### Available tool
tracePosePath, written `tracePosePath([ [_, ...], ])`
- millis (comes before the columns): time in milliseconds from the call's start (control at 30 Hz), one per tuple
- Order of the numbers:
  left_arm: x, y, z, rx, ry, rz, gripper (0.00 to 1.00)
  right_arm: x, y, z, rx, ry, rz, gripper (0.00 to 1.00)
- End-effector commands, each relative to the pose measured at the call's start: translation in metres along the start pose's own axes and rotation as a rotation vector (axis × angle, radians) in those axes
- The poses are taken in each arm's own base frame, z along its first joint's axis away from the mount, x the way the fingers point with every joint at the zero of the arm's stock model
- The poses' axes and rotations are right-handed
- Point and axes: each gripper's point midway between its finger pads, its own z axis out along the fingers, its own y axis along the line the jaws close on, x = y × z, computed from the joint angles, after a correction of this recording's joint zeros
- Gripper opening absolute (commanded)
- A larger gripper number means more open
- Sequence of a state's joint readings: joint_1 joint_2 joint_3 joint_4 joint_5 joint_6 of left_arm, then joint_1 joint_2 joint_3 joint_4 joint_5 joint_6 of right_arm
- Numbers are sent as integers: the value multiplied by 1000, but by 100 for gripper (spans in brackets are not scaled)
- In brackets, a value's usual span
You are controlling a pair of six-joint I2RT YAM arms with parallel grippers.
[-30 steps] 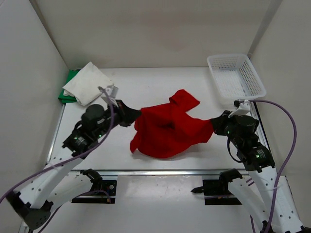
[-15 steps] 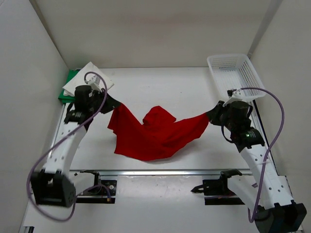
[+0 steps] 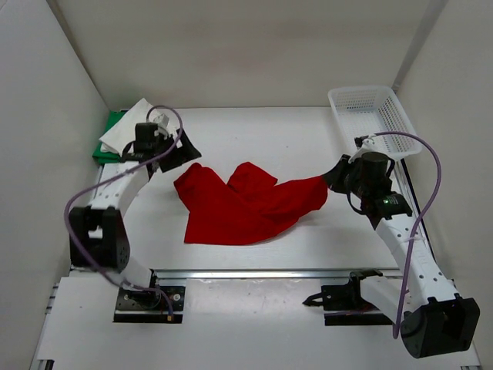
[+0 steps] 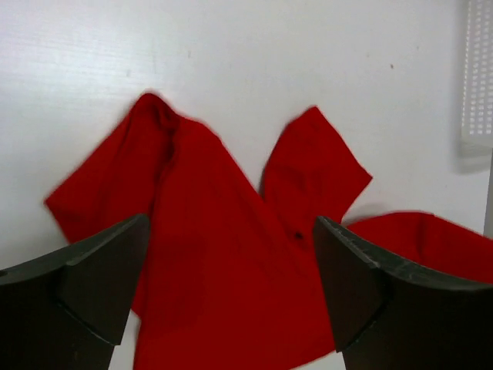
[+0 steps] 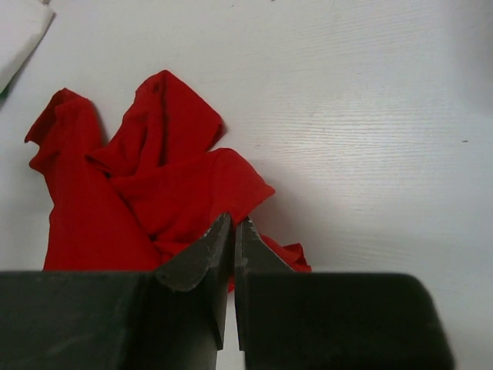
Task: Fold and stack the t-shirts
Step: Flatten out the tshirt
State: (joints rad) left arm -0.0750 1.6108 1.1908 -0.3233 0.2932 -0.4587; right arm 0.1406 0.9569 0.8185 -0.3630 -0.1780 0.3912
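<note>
Red t-shirt [image 3: 239,208] pinched in right tool [image 3: 333,177]; left tool [image 3: 185,148] agape beside it.

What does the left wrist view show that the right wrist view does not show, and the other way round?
Only the left wrist view shows the left gripper, open and holding nothing, and an edge of the white mesh basket. Only the right wrist view shows the right gripper, shut on the red t-shirt, and a corner of the white t-shirt. Both views show the red t-shirt lying crumpled on the white table.
</note>
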Motion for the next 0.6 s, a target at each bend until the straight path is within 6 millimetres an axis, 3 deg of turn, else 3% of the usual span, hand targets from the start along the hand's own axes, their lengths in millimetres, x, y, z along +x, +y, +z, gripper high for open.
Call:
tracePosePath([
  [0,21,-5,-47,90,-46,-1,98,-5,13,-3,-62,-41,-20,0],
  [33,47,-1,-51,93,-5,-2,99,-3,9,-2,-52,-41,-10,0],
  [67,62,-5,-60,67,-3,38,92,3,8,-2,-57,-25,-7,0],
  [100,95,-2,-58,20,40,76,77,-1,10,-4,-66,-37,-12,0],
  [133,130,-5,-64,21,78,101,47,3,8,-2,-65,-24,-8,0],
  [167,152,7,-71,-23,88,89,36,1,10,-3,-71,-34,-11,0],
  [233,185,10,-81,-22,105,88,29,5,12,-3,-77,-24,-22,0],
  [333,210,28,-97,-73,110,86,33,10,17,-1,-84,-13,-29,0],
  [367,212,36,-104,-97,83,81,34,11,20,-2,-92,-15,-31,0],
  [467,208,35,-121,-80,-24,-9,46,12,26,-3,-109,-5,-45,0],
  [567,214,49,-123,-132,-37,-88,46,15,26,-3,-111,7,-47,0],
])
